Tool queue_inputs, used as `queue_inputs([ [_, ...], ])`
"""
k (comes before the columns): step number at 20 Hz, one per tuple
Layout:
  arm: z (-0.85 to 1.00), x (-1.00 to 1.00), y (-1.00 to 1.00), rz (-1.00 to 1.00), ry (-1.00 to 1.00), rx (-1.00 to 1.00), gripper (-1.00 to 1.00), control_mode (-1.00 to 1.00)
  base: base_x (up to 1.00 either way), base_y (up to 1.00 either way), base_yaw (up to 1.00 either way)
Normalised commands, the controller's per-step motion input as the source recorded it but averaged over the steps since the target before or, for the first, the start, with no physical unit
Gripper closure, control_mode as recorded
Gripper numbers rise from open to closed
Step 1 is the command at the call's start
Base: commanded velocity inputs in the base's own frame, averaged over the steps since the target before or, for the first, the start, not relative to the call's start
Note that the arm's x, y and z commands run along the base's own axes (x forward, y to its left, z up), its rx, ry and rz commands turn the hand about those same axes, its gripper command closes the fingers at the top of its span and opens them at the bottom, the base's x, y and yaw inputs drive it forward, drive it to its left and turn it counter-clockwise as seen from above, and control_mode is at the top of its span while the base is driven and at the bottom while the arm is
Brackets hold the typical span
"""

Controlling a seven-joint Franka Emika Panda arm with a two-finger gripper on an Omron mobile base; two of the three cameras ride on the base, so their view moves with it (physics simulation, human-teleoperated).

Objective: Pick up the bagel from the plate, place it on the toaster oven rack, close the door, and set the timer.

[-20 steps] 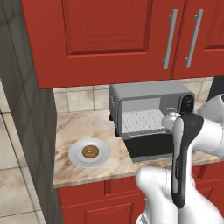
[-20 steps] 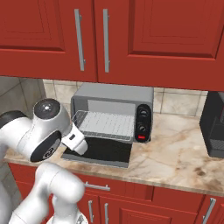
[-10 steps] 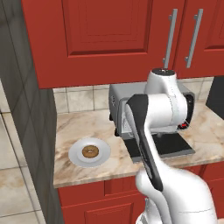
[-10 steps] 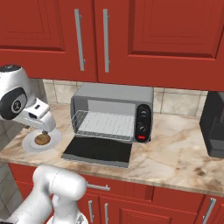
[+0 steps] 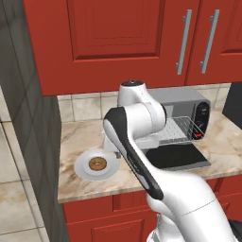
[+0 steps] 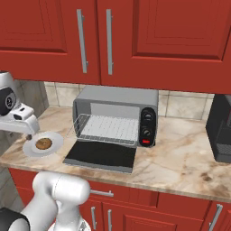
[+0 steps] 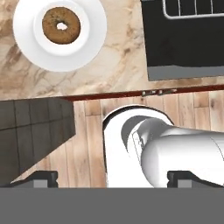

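The bagel [image 5: 98,164] [image 6: 43,144] [image 7: 61,25] lies in the middle of the plate [image 5: 81,169] [image 6: 57,138] [image 7: 94,39] at the left end of the counter. My gripper [image 6: 28,134] [image 7: 114,178] hangs above the plate's near-right side, apart from the bagel. It is open, its fingertips [image 7: 43,178] spread wide with nothing between them. To the right stands the toaster oven [image 5: 182,100] [image 6: 117,97]. Its door [image 5: 177,157] [image 6: 101,155] [image 7: 188,43] lies folded down flat, and the rack [image 5: 178,128] [image 6: 108,128] [image 7: 192,8] sticks out over it.
Red upper cabinets [image 6: 135,40] hang low over the oven. A dark appliance [image 6: 221,128] stands at the counter's right end. A grey tiled wall [image 5: 33,118] closes the left side beside the plate. The counter's front edge [image 7: 131,94] runs just below the plate.
The arm has swung left, from in front of the open oven to over the plate. The gripper has stayed open; bagel, plate and door have not moved.
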Motion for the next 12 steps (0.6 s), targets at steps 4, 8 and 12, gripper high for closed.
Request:
queue_inputs([
  [4,-0.73,0.51,0.21,0.08,0.04,0.00,-1.00,-1.00,0.00,0.00,0.00],
  [8,-0.45,0.66,0.11,0.07,0.00,0.02,-1.00,-1.00,0.00,0.00,0.00],
  [12,-0.18,0.63,0.14,0.05,0.00,0.04,-1.00,-1.00,0.00,0.00,0.00],
])
